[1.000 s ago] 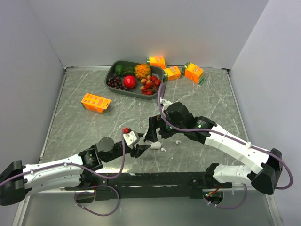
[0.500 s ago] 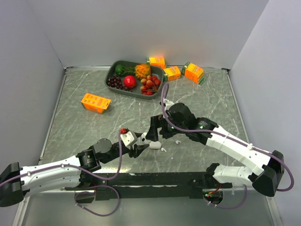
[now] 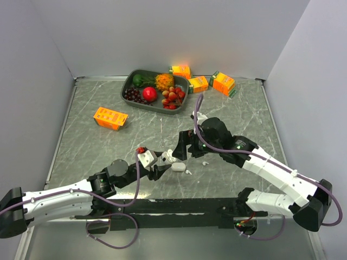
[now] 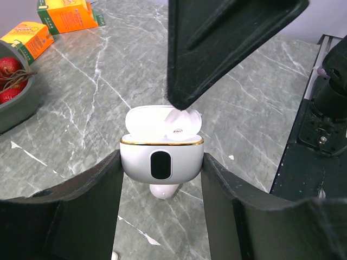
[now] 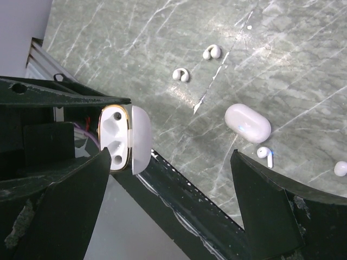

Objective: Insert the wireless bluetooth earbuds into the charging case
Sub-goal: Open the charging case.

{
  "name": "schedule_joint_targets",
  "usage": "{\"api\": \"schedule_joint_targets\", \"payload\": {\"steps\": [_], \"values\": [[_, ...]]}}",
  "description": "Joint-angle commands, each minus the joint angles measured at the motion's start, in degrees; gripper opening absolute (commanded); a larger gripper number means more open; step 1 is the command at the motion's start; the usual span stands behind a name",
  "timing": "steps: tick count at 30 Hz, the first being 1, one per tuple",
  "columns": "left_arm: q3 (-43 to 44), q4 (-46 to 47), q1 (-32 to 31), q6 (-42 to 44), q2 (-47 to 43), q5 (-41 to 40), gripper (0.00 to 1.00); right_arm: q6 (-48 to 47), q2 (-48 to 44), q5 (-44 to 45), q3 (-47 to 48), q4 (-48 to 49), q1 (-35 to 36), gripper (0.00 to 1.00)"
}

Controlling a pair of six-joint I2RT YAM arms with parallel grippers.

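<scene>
Top view: the left gripper [image 3: 165,164], at lower centre, is clamped on the open charging case [image 3: 177,167]. The right gripper [image 3: 180,153] hangs just above and behind it. Two tiny white earbuds [image 3: 188,172] lie on the table [image 3: 97,146] just right of the case. This view is too coarse to show more.

Left wrist view: the case sits mid-frame, pinched on both sides by the two dark fingers [image 4: 81,200], with its lid tipped back toward the top of the frame. One finger of the right gripper points down from the top, its tip touching or almost touching the rim of the case. I cannot tell whether the white bit at that tip is an earbud. A small white piece [image 4: 162,190] shows under the case.

Right wrist view: this gripper's jaws are spread wide, with nothing seen between them. The case is at the left edge, both of its sockets looking empty. Four earbuds are loose on the stone: two at upper centre [image 5: 181,75] and two at lower right [image 5: 264,154]. Between the pairs lies a second case [image 5: 248,122], shut. My judgement is that the next grip falls to the right arm, which must stay at the case and most likely take hold of it as the left gripper lets go.
</scene>
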Motion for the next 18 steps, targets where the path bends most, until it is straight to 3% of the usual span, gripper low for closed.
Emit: {"api": "schedule_joint_targets", "payload": {"steps": [1,7,11,18], "values": [[-0.1,2.9,-0.3,0.0,-1.6,-1.3,0.01,0.7,-3.1,-1.5,-0.5,3.1,-0.2,1.00],[-0.7,5.0,-0.4,-0.3,-2.1,-1.1,0.01,5.7,-1.4,-8.6,-1.8,10.1,-0.2,0.92],[-0.2,5.8,-0.6,-0.5,-1.7,-0.4,0.01,7.6,0.7,-10.0,-2.4,13.2,-0.2,0.77],[-0.4,7.2,-0.8,-1.1,-2.4,0.0,0.01,7.0,2.8,-8.9,-1.7,12.1,-0.2,0.61]]}}
